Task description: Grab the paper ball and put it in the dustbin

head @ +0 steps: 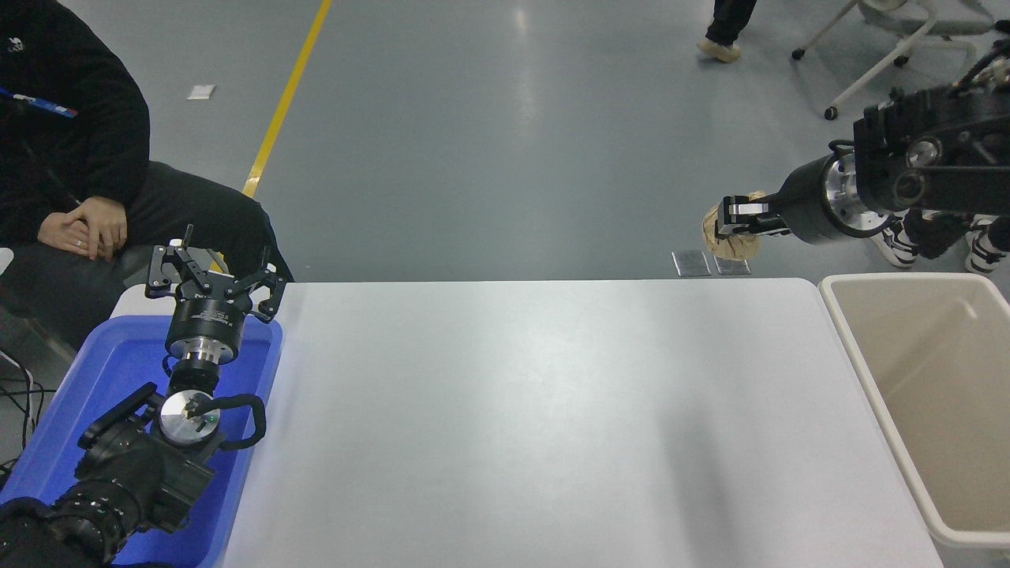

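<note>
My right gripper (730, 221) is shut on the tan crumpled paper ball (727, 238) and holds it high in the air, seen beyond the table's far right edge. The arm comes in from the right edge at the upper right. The cream dustbin (866, 371) stands at the table's right end, to the right of and below the gripper; its inside looks bare. My left gripper (213, 276) is open and parked at the lower left, over the blue tray.
A blue plastic tray (95, 379) sits at the table's left end under my left arm. A seated person in black (71, 158) is at the far left. People's legs and a wheeled chair (892, 47) are on the floor at the far right.
</note>
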